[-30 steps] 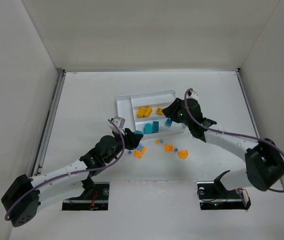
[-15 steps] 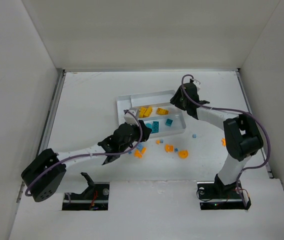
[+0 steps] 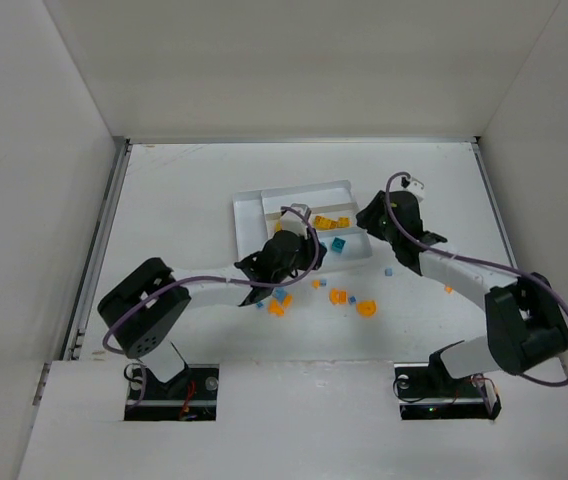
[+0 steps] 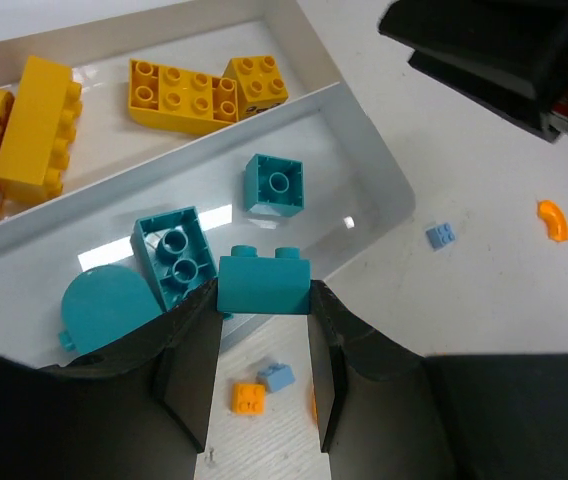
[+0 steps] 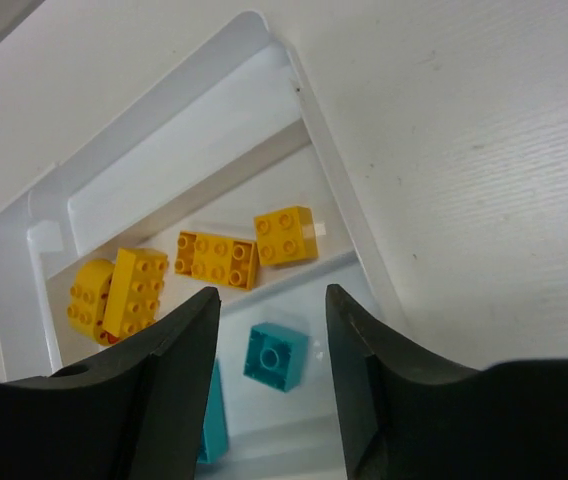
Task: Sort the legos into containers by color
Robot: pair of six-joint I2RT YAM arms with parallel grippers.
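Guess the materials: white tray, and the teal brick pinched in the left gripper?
White tray: looks like thin moulded plastic with a glossy finish; bright glints show on its floor, and its corners are rounded.
Teal brick: probably hard plastic, smooth and semi-gloss; crisp moulded studs, even colour, no grain.

White table (image 3: 184,200), pale walls (image 3: 294,70)

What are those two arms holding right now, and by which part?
The left fingers pinch a teal brick by its two end faces. The right fingers stand apart, holding nothing.
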